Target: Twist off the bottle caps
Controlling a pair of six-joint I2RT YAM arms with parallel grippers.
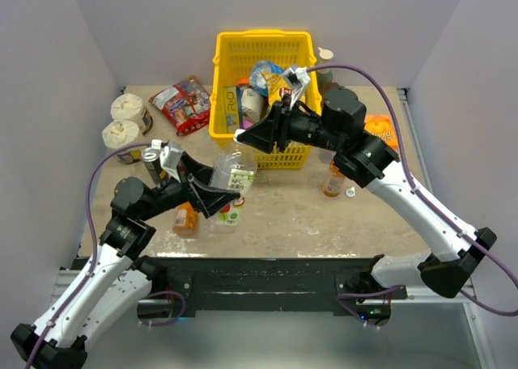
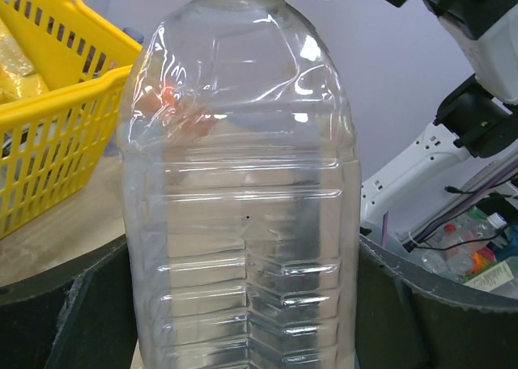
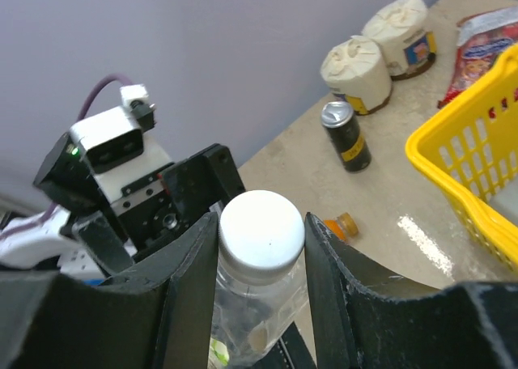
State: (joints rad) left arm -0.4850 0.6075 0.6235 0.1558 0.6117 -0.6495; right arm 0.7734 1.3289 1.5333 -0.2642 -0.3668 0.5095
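Observation:
My left gripper is shut on the body of a clear bottle and holds it above the table. The bottle fills the left wrist view, with a dark finger on each side. My right gripper is shut on its white cap, one finger pressing on each side. A small orange juice bottle lies on the table near the left arm and shows in the right wrist view. A green and white label is on the held bottle. A tall orange-label bottle stands at the right, a loose white cap beside it.
A yellow basket with packets stands at the back centre, just behind my right gripper. A dark can, two white tubs and a red snack bag are at the back left. An orange packet lies at the right.

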